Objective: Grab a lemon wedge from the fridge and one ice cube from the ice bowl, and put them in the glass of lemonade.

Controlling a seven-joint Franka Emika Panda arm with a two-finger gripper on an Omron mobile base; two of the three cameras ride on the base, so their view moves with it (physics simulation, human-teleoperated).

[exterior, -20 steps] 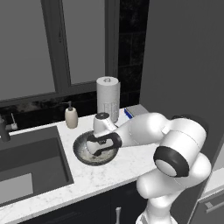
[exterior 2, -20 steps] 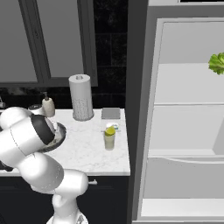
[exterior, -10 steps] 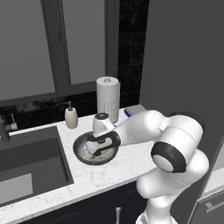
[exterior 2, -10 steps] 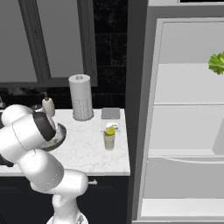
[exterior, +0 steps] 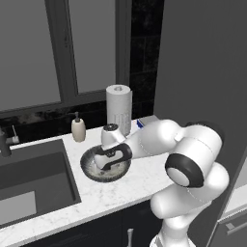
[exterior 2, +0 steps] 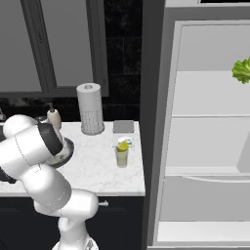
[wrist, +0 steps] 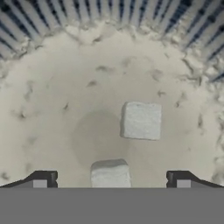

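Two ice cubes are lying on the whitish floor of the ice bowl (wrist: 52,100), where the gripper (wrist: 111,178) is hanging with its fingers spread wide and holding nothing. One ice cube (wrist: 110,173) is sitting squarely between the fingertips, while the other cube (wrist: 141,120) is resting farther ahead, slightly toward the right finger. A straight descent looks enough to bracket the nearer one.

Left base view is looking down from behind-left, ice bowl (exterior: 105,165) at frame centre. Right base view is looking from behind-right, sharing that bowl (exterior 2: 67,148) and the bench (exterior 2: 97,168). Hand view is peering close into the bowl (wrist: 65,78).
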